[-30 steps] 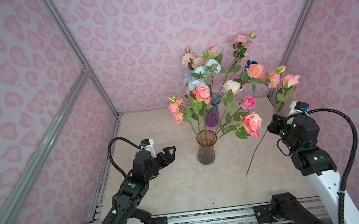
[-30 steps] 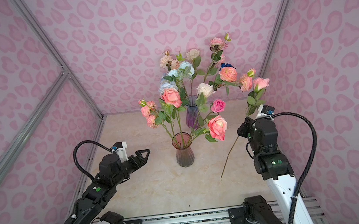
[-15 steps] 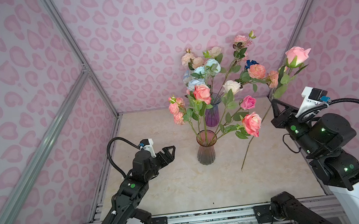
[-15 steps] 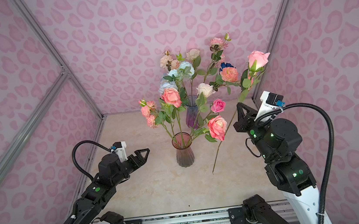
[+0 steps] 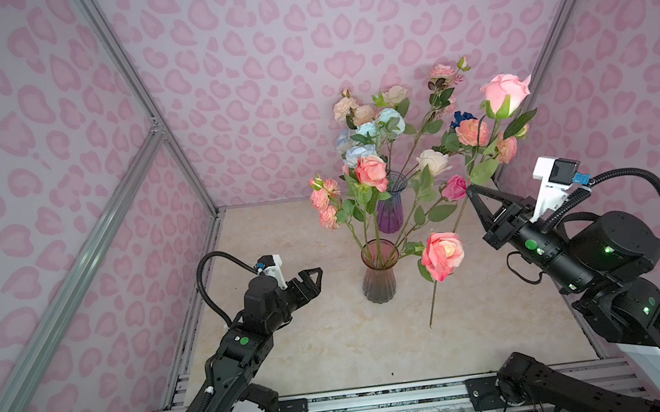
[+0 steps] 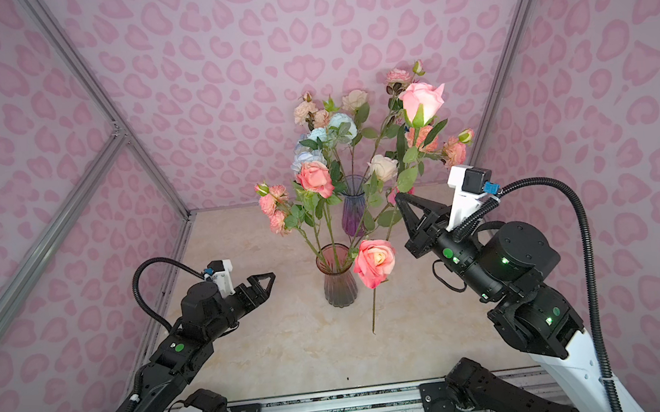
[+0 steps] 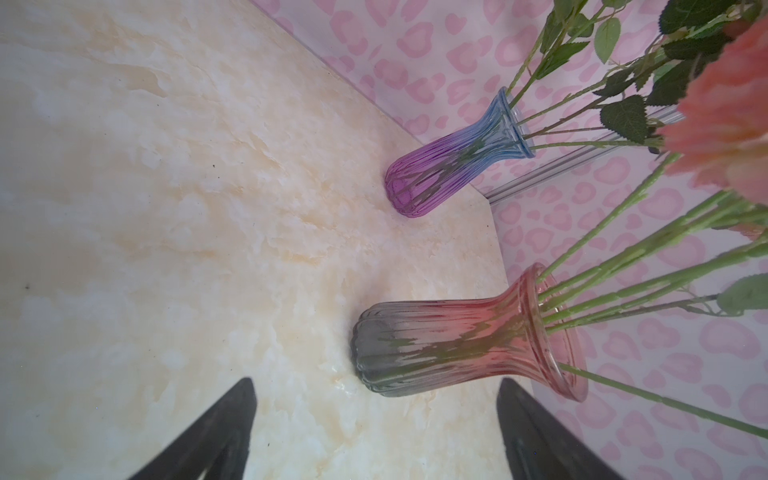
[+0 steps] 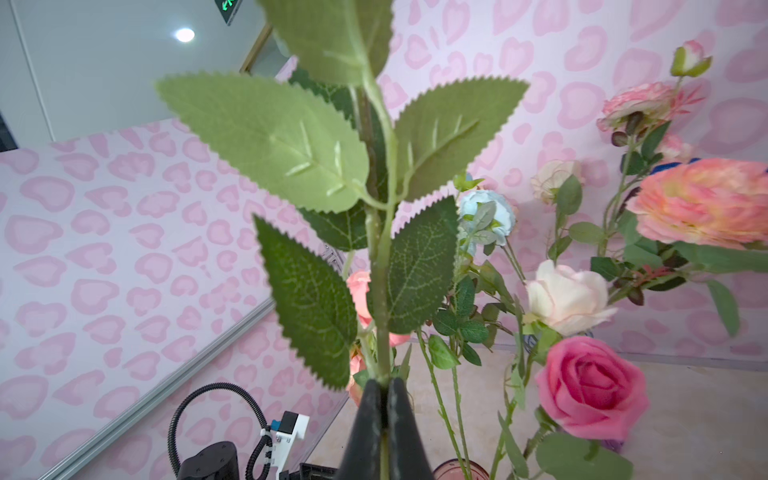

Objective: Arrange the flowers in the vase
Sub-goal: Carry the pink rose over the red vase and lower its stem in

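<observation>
Most flowers [image 5: 370,167] are found standing in the red vase [image 5: 378,281] and the purple vase [image 5: 389,213]. One pink rose [image 5: 506,92] is held aloft to the right of the red vase, its stem clamped in the right gripper [image 5: 469,189]; its insertion is judged outstanding. The left gripper [image 5: 312,275] is spread wide and empty. No loose stems are seen on the table [image 5: 314,355]. No legible writing is noted.

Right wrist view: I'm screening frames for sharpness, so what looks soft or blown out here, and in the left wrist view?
Right wrist view: the held rose has soft upper leaves close to the lens, and a ceiling lamp glares; left wrist view: the peach bloom at the edge is blurred, the pink vase sharp.
</observation>
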Robot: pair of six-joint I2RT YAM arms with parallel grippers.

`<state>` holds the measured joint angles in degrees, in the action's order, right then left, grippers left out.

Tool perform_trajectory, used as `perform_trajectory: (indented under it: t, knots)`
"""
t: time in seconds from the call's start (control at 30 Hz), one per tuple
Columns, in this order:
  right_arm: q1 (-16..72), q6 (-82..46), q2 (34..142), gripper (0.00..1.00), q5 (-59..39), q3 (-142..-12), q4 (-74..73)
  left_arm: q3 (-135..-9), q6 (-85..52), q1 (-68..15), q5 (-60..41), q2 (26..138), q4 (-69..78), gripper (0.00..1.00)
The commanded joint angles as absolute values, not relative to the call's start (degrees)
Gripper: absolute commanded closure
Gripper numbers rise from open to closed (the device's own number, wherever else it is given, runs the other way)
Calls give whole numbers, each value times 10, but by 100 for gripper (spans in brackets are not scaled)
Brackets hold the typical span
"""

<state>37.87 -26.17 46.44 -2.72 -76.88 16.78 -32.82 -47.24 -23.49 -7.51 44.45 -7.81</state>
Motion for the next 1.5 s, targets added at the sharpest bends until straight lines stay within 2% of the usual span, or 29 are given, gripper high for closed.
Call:
perform_trajectory:
  t: [0.0, 0.23, 0.37, 0.53, 1.03, 1.47]
  knots:
    - [408, -227, 466, 100, -11, -776, 136, -331, -472, -234, -73, 447, -74, 8]
    - [447, -166, 480, 100, 19, -818, 145, -333, -471, -234, -71, 454, -74, 8]
    - [448, -103, 495, 100, 102, -808, 160, -331, -473, -234, -72, 458, -69, 8]
    - [449, -53, 497, 100, 178, -740, 69, -329, -472, -234, -72, 459, -69, 8]
    - [448, -27, 600, 100, 186, -715, -191, -328, -466, -234, -57, 450, -78, 8]
    - [448, -39, 664, 100, 174, -674, -351, -331, -462, -234, -56, 460, -78, 8]
